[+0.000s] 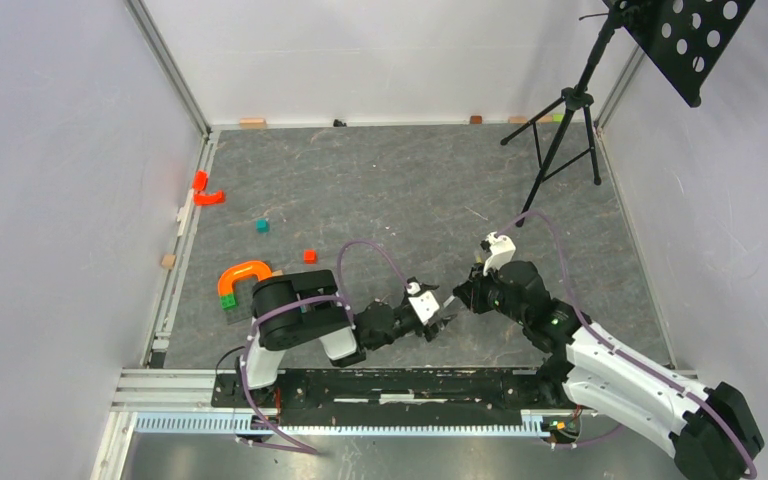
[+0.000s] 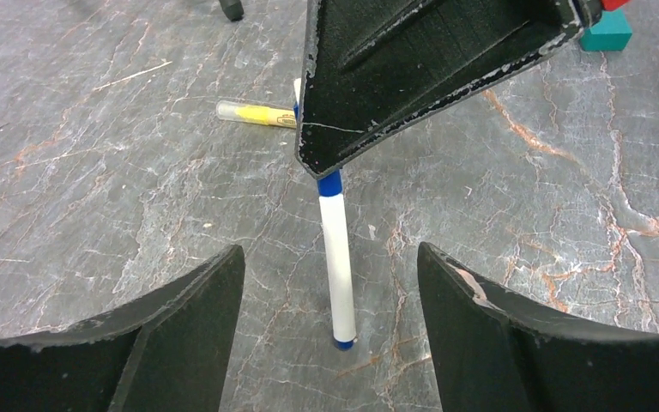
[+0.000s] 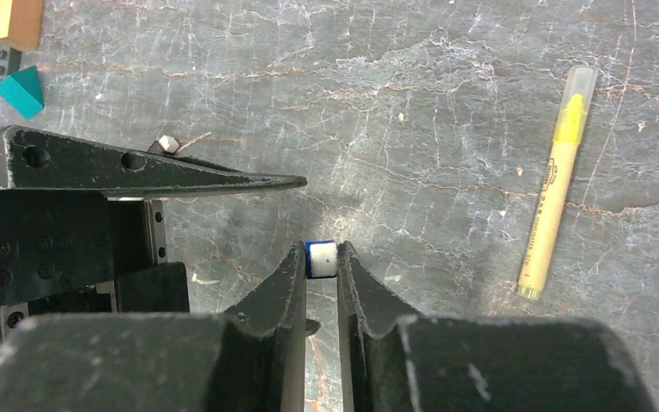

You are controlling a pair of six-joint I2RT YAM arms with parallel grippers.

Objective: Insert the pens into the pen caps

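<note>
- Blue cap (image 2: 329,183) sits at the top of the white pen (image 2: 340,292), just under the right gripper (image 3: 319,251). It looks to be on the barrel, but I cannot tell how deep it is seated.
- Right gripper is pinched tight on that capped end. Its own wrist view shows only a blue-white stub between the jaws.
- White pen is on a clear slant, running from the right gripper toward the left one.
- Left gripper (image 2: 330,253) is spread wide with the barrel between its jaws, touching nothing.
- Yellow pen (image 3: 558,193) lies flat on the table, well apart from both grippers and untouched. Its pale see-through end may be a cap; cannot confirm.
- Black cap and second white pen: not found in any view.
- Progress call: the first pen/cap pair is at or near mating, and nothing else has been started. About a third done at best.
- Left to do, my read: confirm or press the blue cap home, let go, then handle the remaining pens.
</note>
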